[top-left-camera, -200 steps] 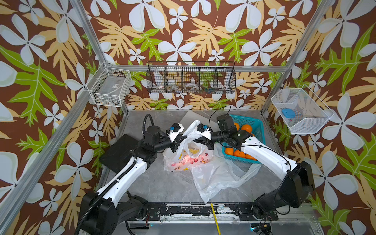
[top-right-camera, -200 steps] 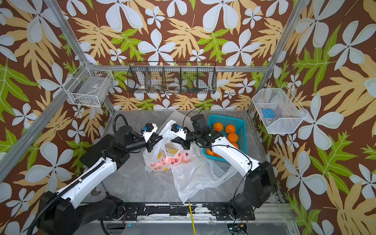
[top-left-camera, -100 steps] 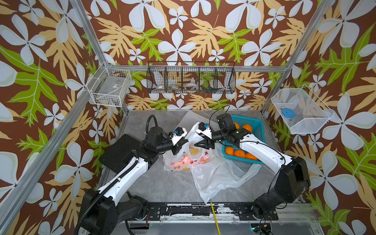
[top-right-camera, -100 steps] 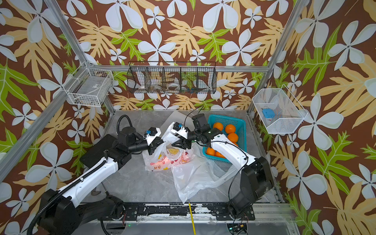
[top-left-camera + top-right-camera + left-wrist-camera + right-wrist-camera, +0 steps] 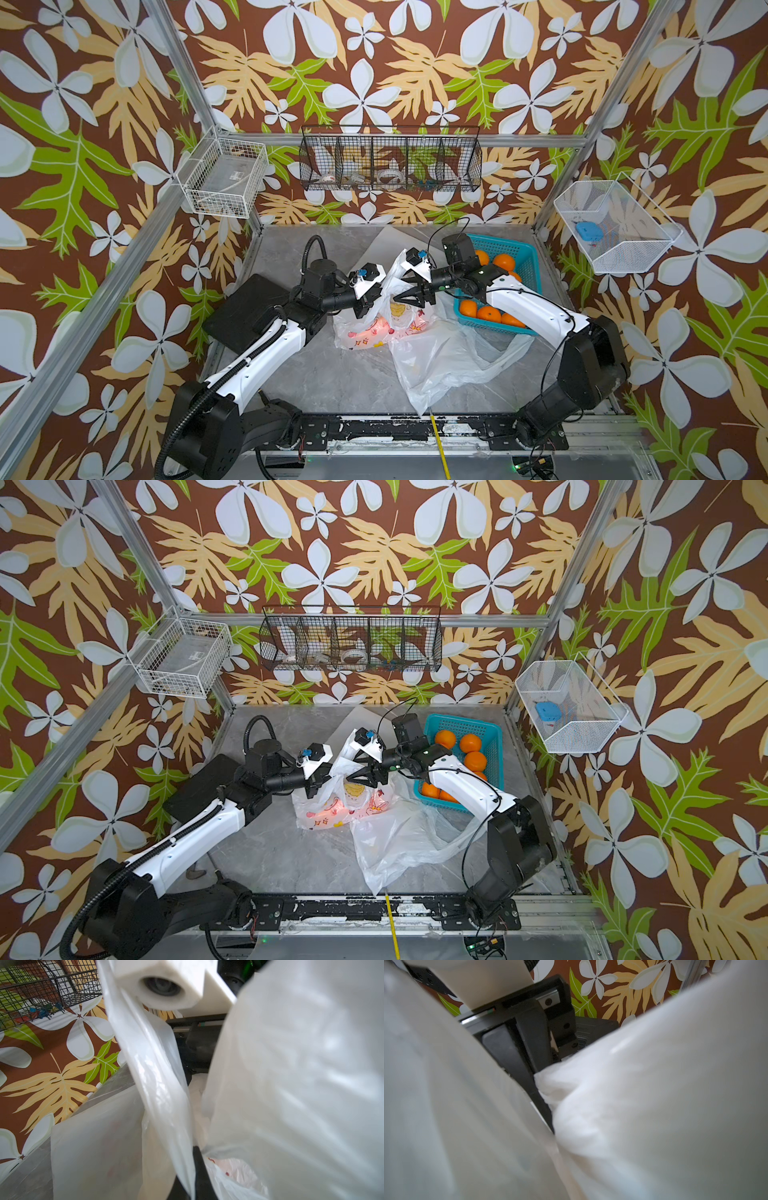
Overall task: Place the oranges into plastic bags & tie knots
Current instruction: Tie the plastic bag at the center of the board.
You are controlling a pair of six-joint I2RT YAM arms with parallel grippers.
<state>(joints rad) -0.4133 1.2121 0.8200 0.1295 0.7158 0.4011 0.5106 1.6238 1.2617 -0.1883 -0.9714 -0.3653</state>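
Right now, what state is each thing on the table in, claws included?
printed bag, not knotted, one handle held up.
left claw, shut on that handle.
right claw, open, over the printed bag's mouth.
translucent bag, lying crumpled, looks empty.
teal basket, upright, partly filled.
oranges, loose in the teal basket.

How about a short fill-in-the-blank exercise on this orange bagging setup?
The loose oranges sit in a ___ plastic basket. The left gripper is ___ on the printed bag. The right gripper has its jaws ___. The small blue object lies in a ___ wire basket.
Missing words: teal; shut; open; white.
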